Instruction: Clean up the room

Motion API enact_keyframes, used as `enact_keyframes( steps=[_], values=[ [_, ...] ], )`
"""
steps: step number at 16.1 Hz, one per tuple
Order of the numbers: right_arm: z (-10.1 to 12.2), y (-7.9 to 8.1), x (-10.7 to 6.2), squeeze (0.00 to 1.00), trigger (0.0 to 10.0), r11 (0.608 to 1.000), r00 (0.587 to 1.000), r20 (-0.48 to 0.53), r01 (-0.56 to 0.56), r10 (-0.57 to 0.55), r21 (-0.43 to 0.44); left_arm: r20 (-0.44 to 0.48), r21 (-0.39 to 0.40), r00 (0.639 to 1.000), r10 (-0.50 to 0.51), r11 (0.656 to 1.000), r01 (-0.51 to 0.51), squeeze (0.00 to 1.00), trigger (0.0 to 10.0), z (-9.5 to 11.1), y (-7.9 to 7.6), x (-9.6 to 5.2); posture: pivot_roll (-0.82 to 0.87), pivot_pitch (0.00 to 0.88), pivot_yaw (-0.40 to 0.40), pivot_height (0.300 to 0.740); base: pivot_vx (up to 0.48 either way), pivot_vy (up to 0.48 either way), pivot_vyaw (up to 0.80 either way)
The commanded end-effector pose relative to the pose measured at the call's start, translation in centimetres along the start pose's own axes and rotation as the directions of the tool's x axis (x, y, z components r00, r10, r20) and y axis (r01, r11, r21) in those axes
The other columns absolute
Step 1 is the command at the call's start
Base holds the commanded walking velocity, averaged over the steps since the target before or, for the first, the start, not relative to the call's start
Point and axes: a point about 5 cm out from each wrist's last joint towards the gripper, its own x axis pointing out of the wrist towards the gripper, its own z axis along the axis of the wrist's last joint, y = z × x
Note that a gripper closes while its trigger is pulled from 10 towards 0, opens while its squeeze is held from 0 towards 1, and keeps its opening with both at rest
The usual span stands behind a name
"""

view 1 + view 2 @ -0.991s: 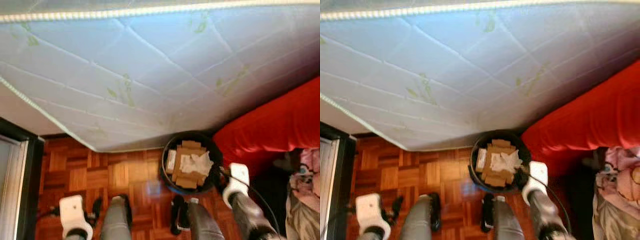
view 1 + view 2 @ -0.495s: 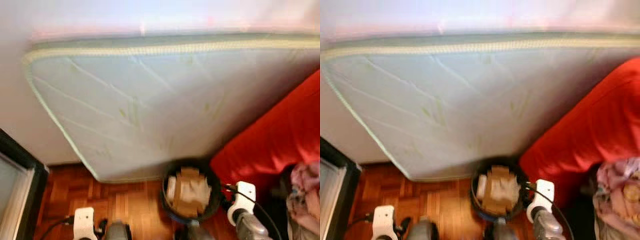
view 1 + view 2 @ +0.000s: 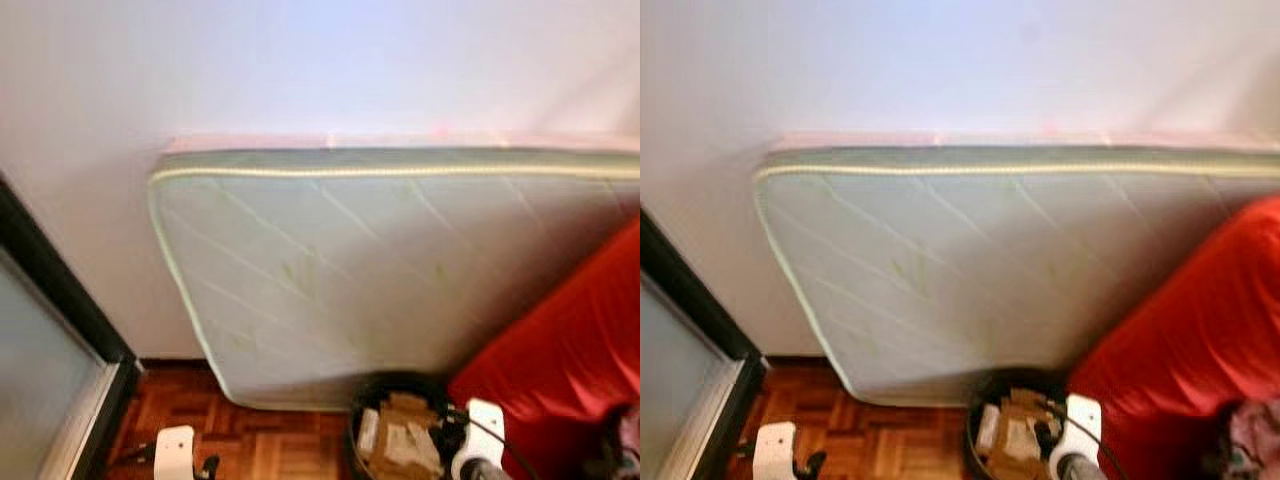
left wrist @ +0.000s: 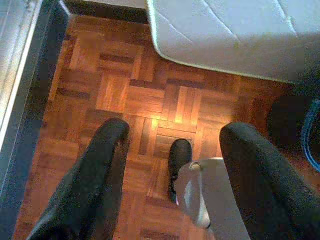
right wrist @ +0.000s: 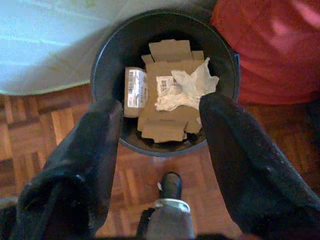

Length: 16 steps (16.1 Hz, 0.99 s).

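Parquet floor (image 4: 150, 100) lies under us, and both arms hang low. Our right gripper (image 5: 160, 145) hovers just above the black bin (image 5: 107, 60), fingers spread wide and holding nothing; inside lie cardboard (image 5: 167, 107) and a crumpled white paper (image 5: 187, 90). Our left gripper (image 4: 172, 165) is also wide and empty over bare floor.

We judge the drop into the bin done, so next we must turn and look for more clutter.

Room is tight: at 12 o'clock a mattress (image 3: 380, 270) leans on the wall (image 3: 300, 70), a red cover (image 3: 560, 360) crowds 3 o'clock, a dark door frame (image 3: 60, 300) stands at 9 o'clock. Open floor lies toward 10 o'clock.
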Motion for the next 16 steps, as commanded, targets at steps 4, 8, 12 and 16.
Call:
enact_keyframes(
  steps=[4,8,12,16],
  values=[
    [-1.6,-0.9,-0.5,0.0,10.0,1.0,0.998,-0.052,0.03,-0.029,0.003,-0.002,0.026,1.0,-0.017,1.0,0.017,0.0,10.0,0.3,-0.4,0.3,0.09,0.0,-0.035,0.74,0.0,0.0,0.0],
    [-1.9,-1.1,-0.5,0.0,10.0,0.999,0.997,-0.067,0.029,-0.029,-0.014,0.006,0.025,1.0,-0.017,1.0,0.016,0.0,10.0,0.6,-0.4,0.4,0.09,0.0,-0.041,0.74,0.0,0.0,0.0],
    [-2.4,-1.1,-0.6,0.0,10.0,0.999,0.995,-0.093,0.029,-0.031,-0.03,-0.003,0.022,1.0,-0.015,1.0,0.015,0.0,10.0,0.3,-0.4,0.3,0.08,0.03,-0.045,0.74,0.0,0.0,0.0],
    [-2.7,0.2,-0.5,0.0,10.0,0.999,0.993,-0.112,0.013,-0.018,-0.047,-0.027,0.033,1.0,-0.013,0.999,0.014,0.0,10.0,-0.4,0.0,0.0,0.07,0.053,-0.046,0.74,0.0,0.0,-0.76]
  ],
)
